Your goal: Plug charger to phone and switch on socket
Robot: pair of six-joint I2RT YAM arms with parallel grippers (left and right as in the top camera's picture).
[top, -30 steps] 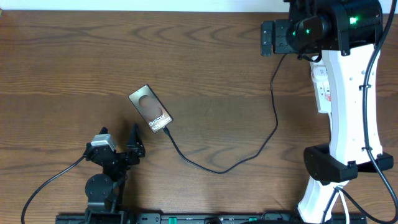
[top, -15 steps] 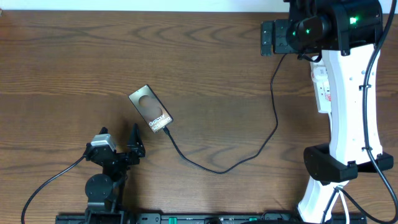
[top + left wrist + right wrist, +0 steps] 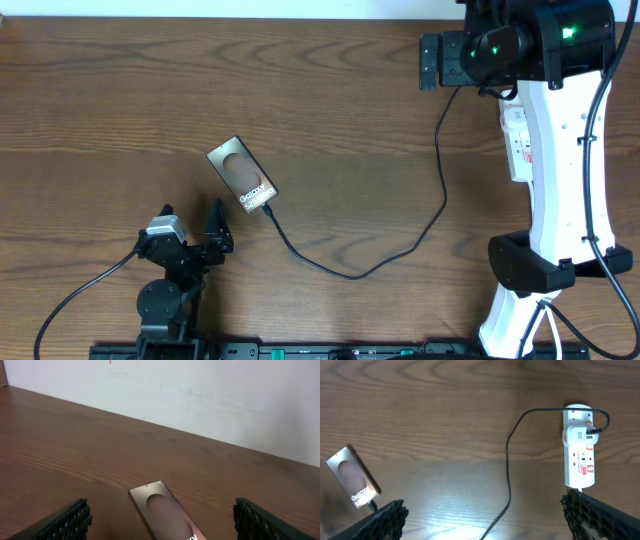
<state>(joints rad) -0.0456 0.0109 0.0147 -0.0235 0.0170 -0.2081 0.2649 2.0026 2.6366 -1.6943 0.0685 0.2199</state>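
Note:
The phone (image 3: 241,177) lies flat on the wooden table, left of centre, brownish oval up. It also shows in the left wrist view (image 3: 167,517) and the right wrist view (image 3: 352,482). The charger cable (image 3: 350,274) runs from the phone's near end in a loop to the socket (image 3: 516,140), which my right arm partly hides. In the right wrist view the cable (image 3: 508,460) ends in a black plug (image 3: 592,431) seated in the white socket (image 3: 579,455). My left gripper (image 3: 192,225) is open and empty just in front of the phone. My right gripper (image 3: 485,527) is open and empty, high above the table.
My right arm's white body (image 3: 565,180) stands over the table's right side and covers part of the socket. A white wall (image 3: 200,390) borders the far table edge. Thick black arm cables (image 3: 70,300) trail at the near right.

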